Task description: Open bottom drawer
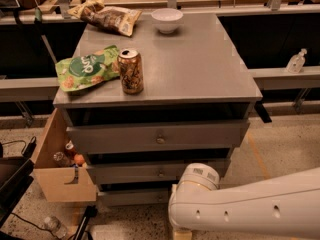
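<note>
the gripper (182, 233), only a pale stub under the white arm (250, 206), is cut off by the bottom edge, so i cannot tell if it is apart or together; just left sits the bottom drawer (132, 197), its right end hidden behind the arm.

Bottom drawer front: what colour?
The bottom drawer is plain grey, clearest in the camera view. The gripper is at the bottom edge, under the white arm.

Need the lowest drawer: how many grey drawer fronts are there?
3, stacked: top drawer, middle drawer, bottom drawer, partly behind the arm. The end effector is at the picture's bottom edge, below that drawer.
</note>
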Robot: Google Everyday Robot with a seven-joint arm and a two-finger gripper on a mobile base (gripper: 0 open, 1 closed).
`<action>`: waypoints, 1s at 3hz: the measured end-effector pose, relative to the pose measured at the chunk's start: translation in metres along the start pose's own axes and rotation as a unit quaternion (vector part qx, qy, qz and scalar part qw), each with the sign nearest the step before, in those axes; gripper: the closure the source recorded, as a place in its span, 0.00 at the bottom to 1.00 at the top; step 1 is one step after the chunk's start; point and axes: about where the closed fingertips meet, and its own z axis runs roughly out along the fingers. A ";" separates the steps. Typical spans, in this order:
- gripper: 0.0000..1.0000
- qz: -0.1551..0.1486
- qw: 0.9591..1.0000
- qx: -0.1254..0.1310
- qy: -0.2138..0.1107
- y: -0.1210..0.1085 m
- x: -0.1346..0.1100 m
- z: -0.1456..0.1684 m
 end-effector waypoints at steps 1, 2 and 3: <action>0.00 0.005 1.000 0.018 0.003 -0.009 0.001 -0.003; 0.00 0.005 1.000 0.017 0.003 -0.009 0.001 -0.004; 0.00 0.016 1.000 0.019 -0.004 -0.010 0.006 0.011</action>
